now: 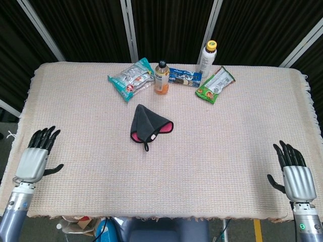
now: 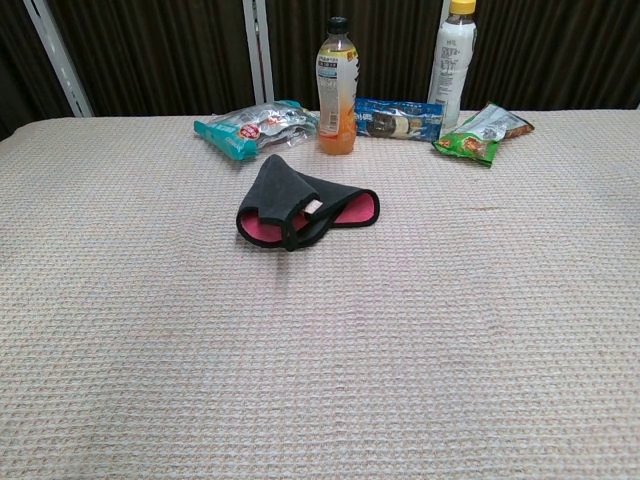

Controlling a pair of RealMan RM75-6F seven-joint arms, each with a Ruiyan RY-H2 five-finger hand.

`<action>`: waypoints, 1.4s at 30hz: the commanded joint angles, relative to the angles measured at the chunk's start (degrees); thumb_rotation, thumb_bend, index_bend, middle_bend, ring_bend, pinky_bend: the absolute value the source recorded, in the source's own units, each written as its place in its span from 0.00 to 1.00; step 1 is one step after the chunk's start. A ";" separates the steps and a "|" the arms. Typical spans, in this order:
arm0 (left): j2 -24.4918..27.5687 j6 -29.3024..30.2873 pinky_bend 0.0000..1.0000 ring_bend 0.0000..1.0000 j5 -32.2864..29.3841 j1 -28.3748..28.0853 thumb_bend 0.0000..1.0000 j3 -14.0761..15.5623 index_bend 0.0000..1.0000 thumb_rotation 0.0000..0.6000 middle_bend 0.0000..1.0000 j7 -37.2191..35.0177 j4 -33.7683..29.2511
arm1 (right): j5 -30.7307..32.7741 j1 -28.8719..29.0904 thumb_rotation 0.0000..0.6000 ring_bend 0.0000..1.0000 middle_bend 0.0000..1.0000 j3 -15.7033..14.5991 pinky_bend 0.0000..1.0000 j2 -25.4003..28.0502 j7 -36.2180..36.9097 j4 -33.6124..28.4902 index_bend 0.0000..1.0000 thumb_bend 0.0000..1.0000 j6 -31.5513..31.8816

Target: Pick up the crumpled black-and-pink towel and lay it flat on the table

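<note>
The tabletop (image 1: 227, 136) is covered with a rough, bumpy cream cloth. The towel (image 1: 149, 125) is soft matt cloth, black outside and pink inside. The snack bags (image 1: 131, 79) are shiny, crinkly plastic. The orange bottle (image 1: 162, 78) is smooth, clear plastic. Each hand, left (image 1: 34, 160) and right (image 1: 295, 177), has a smooth grey metal-looking back and matt black fingers (image 1: 287, 154).

Left hand (image 1: 36, 159) and right hand (image 1: 294, 175) hover low — fingers spread, holding nothing.
</note>
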 commanded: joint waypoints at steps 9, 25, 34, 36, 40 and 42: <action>-18.39 -13.36 0.00 0.00 -5.67 -16.12 0.07 -7.68 0.06 1.00 0.03 9.47 13.18 | 2.31 0.65 1.00 0.00 0.02 0.68 0.11 -0.66 1.36 1.59 0.00 0.26 -2.02; -40.80 -14.62 0.00 0.00 -8.18 -30.65 0.19 -13.61 0.08 1.00 0.04 13.45 34.94 | 2.45 0.44 1.00 0.00 0.02 1.07 0.11 -0.38 3.70 2.02 0.00 0.26 -1.31; -46.09 -14.68 0.00 0.00 -7.99 -34.69 0.19 -13.60 0.09 1.00 0.04 11.38 39.05 | 3.32 0.58 1.00 0.00 0.02 1.45 0.11 -0.20 4.39 2.19 0.00 0.26 -1.82; -46.86 -14.65 0.00 0.00 -8.05 -34.90 0.19 -13.18 0.09 1.00 0.04 11.13 39.79 | 3.59 0.63 1.00 0.00 0.02 1.51 0.11 -0.16 4.44 2.18 0.00 0.26 -2.06; -47.84 -13.50 0.00 0.00 -7.32 -35.23 0.26 -12.34 0.13 1.00 0.06 10.89 41.35 | 3.71 0.44 1.00 0.00 0.02 1.41 0.11 0.00 4.66 1.76 0.00 0.26 -2.00; -48.13 -12.22 0.00 0.00 -6.64 -35.30 0.28 -12.09 0.14 1.00 0.06 9.98 41.95 | 3.50 0.35 1.00 0.00 0.02 1.41 0.11 0.02 4.55 1.68 0.00 0.26 -1.62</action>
